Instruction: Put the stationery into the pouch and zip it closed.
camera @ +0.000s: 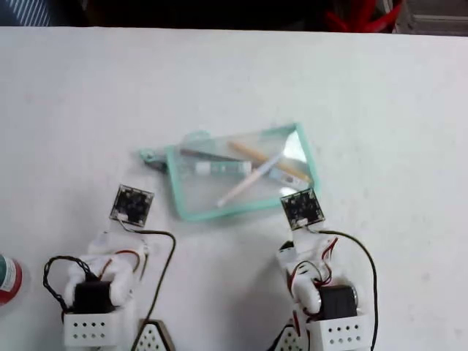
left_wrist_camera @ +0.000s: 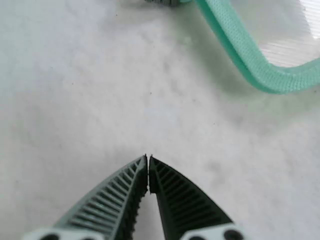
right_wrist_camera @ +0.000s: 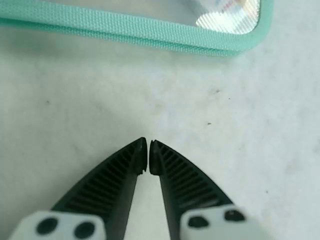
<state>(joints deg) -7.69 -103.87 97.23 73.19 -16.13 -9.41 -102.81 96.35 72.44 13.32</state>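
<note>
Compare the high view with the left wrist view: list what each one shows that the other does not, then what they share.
High view: the whole clear pouch with a pencil and a white pen inside, the left arm and right arm, and a red container on the table.
Left wrist view: the left hand, its ribbed fingers shut together.
Shared: the pouch's green edging and the white table.
</note>
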